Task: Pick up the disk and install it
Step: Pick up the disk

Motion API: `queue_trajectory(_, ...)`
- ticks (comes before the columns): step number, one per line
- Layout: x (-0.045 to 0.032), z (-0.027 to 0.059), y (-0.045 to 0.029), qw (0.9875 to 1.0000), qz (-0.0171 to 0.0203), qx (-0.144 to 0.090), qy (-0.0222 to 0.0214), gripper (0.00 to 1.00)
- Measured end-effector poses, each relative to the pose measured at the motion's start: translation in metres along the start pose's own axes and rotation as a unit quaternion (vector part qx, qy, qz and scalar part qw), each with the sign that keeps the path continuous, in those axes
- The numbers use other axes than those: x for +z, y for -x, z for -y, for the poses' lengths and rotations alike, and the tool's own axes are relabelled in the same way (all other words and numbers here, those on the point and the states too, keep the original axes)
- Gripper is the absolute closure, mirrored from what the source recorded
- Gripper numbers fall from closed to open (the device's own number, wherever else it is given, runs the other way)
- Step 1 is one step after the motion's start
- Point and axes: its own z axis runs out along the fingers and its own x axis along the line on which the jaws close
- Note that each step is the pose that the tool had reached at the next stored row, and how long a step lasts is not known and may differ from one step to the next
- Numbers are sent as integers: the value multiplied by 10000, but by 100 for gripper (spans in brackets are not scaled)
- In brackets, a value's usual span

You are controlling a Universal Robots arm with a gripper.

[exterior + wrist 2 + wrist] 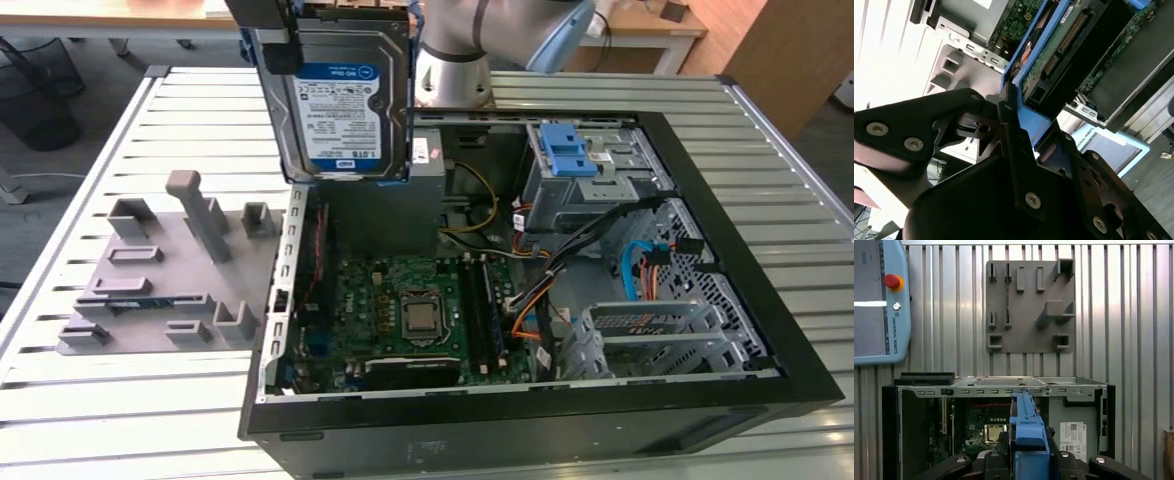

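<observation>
Grips disk [344,95] upright by blue bracket [1026,427] (1 gripper [1034,127], jaws closed on it); drive cage [587,175] toward exterior view's right.

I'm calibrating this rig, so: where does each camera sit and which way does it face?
Exterior view: off the arm, looking down on the open case on the table; the arm shows, the disk held above the case.
First wrist view: at the wrist, looking down past the claw onto case and fixture plate.
Second wrist view: at the wrist, close along the claw to the disk.
Shared: both wrist views show the claw shut on the disk.
</observation>
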Motion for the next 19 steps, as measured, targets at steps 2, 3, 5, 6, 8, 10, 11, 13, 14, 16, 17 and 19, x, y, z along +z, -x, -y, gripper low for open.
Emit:
queue_trajectory(2,2,21,-19,10000,16,0,0,63)
queue_trajectory(3,3,28,-27,10000,19,0,0,63)
queue_trajectory(5,7,39,-41,10000,20,0,0,63)
queue_trajectory(6,9,46,-47,10000,21,0,0,63)
queue_trajectory(8,11,72,-55,10000,19,0,0,63)
queue_trajectory(10,14,122,-55,10000,20,0,0,63)
queue_trajectory(11,15,148,-54,10000,20,0,0,63)
queue_trajectory(13,17,199,-53,10000,20,0,0,63)
queue_trajectory(14,18,224,-52,10000,20,0,0,63)
queue_trajectory(16,20,270,-51,10000,20,0,0,63)
queue_trajectory(17,21,293,-50,10000,20,0,0,63)
queue_trajectory(19,23,335,-49,10000,20,0,0,63)
